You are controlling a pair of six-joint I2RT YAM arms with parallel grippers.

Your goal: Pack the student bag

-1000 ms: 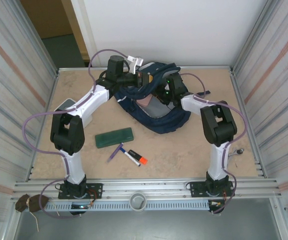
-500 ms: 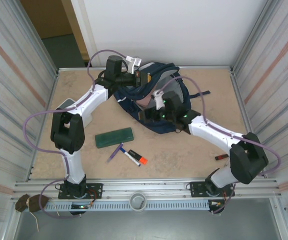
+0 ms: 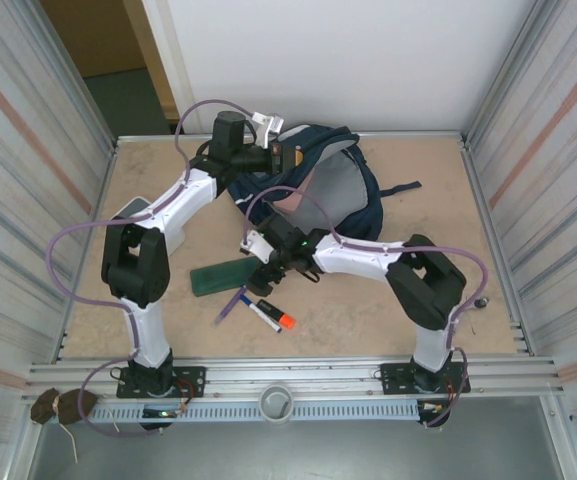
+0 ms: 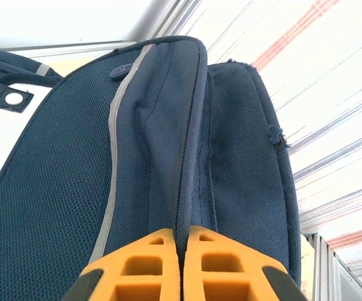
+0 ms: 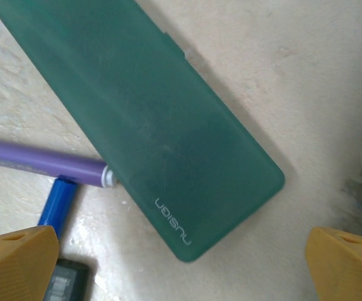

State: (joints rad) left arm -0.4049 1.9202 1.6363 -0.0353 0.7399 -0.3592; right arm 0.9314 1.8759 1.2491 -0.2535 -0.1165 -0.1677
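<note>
The right gripper [image 5: 181, 266], fingers spread wide, hangs above a green pencil case [image 5: 143, 119] lying beside a purple pen [image 5: 36, 160] near the middle of the table [image 3: 368, 300]; the left gripper [image 4: 181, 263] is clamped on a fold of the student bag [image 4: 74, 175] (navy, mouth gaping), which sits at the far centre.

- student bag [image 4: 49, 188]: navy woven mesh cloth, matt and finely textured; a smoother grey strip runs along one seam.
- left fingers [image 4: 144, 268] and right fingers [image 5: 17, 257]: orange plastic, matt, slightly grainy, with moulded hollow cells.
- green case [image 5: 149, 119]: frosted plastic, smooth, with a dull sheen.
- purple pen [image 5: 36, 162]: smooth plastic, lightly glossy.
- bench [image 5: 293, 75]: pale, mottled, rough-looking, matt.
- side walls [image 3: 18, 150]: thin striped fabric, matt.
</note>
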